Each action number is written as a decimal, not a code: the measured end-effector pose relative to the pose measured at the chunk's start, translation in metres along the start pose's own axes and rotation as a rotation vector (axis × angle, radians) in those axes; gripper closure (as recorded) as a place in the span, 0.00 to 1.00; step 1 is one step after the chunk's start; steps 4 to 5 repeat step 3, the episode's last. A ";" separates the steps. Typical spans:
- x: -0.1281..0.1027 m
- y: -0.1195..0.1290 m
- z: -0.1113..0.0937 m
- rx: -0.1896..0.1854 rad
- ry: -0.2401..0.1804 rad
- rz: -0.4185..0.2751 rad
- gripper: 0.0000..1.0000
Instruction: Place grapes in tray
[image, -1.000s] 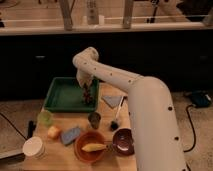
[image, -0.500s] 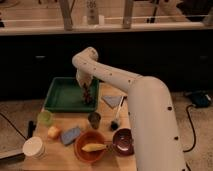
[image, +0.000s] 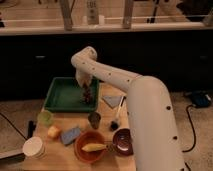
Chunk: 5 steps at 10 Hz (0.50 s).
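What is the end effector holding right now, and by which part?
The end effector is right at the dark bunch of grapes, over the green plastic tray; whether it has hold of them, and the exact grip, cannot be told.

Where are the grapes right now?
In the camera view the grapes are beneath the gripper at the green tray's right end, above the dark cup.

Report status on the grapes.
Gripper over the green tray, right end. Grapes beneath the gripper, in the tray; whether gripped or not cannot be told. Nothing in the way.
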<state>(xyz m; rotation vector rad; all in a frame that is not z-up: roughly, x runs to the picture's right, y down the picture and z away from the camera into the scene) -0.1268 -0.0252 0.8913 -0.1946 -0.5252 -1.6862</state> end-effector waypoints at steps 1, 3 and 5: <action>0.000 0.000 -0.001 0.000 0.000 0.000 0.20; -0.002 -0.001 0.000 0.004 -0.003 -0.001 0.20; -0.002 -0.001 0.000 0.004 -0.003 -0.001 0.20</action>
